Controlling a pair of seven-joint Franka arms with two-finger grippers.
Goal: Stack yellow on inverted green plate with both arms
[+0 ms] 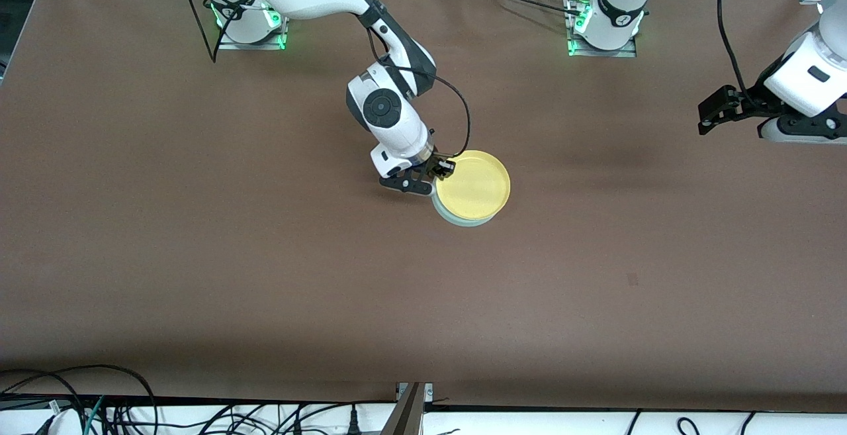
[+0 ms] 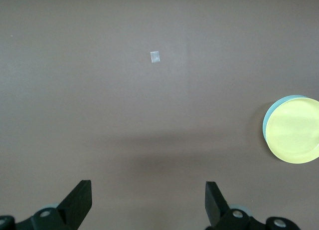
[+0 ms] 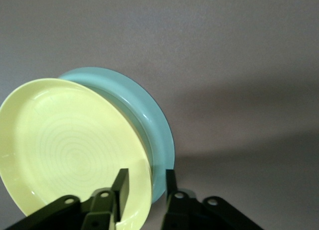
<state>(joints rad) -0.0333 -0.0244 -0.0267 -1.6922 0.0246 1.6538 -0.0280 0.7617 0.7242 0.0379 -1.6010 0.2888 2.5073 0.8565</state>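
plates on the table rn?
2, stacked mid-table: yellow plate on top, just released at its rim by the right tool; green plate beneath. None others seen.

Even overhead light, soft shadows on the table (image 1: 198,256), sharp focus.

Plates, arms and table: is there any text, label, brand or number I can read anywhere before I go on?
No readable text in any view.
yellow plate: plain, only moulded rings.
green plate: plain.
Small pale tag on the table: blank or too small to tell.
Right end effector, at the yellow plate's rim: no marking.
Left end effector, waiting in the air at the left arm's end of the table: no marking.
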